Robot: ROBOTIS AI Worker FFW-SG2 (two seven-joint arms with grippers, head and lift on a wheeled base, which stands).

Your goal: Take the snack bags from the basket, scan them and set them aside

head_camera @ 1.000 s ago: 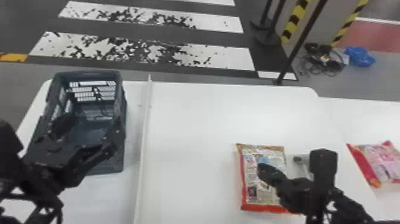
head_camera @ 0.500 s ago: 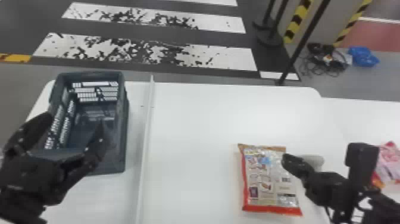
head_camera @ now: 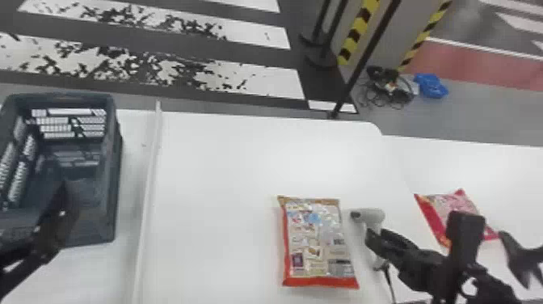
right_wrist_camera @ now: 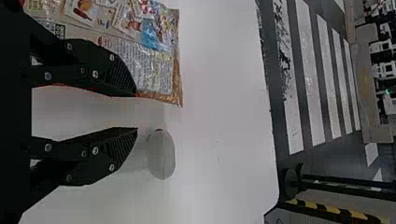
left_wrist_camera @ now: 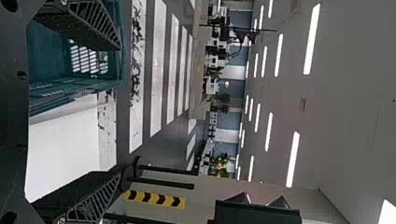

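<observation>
In the head view my left gripper (head_camera: pixel 52 228) is over the near part of the dark basket (head_camera: pixel 115 169). The left wrist view has this gripper (left_wrist_camera: pixel 119 112) with fingers wide apart, the basket (left_wrist_camera: pixel 74 88) beside and beyond one of them. My right gripper (head_camera: pixel 408 252) is by the pale scanner (head_camera: pixel 373 218), right of a snack bag (head_camera: pixel 317 242) with red-orange edges lying flat. Seen from its wrist, the right gripper (right_wrist_camera: pixel 136 112) has a gap between its fingers; one overlaps the bag (right_wrist_camera: pixel 154 70), and the scanner (right_wrist_camera: pixel 162 154) is just past the other's tip.
A second, pink-and-red bag (head_camera: pixel 448 204) lies farther right, partly behind the right arm. A raised white strip (head_camera: pixel 150 182) divides the white table (head_camera: pixel 226 169) between basket and first bag. A cable hangs from the scanner. Posts stand on the floor past the table.
The head view has swung to the right. My right gripper has shifted off the near bag's right side to beside the scanner. My left gripper sits closer to the head view's left edge.
</observation>
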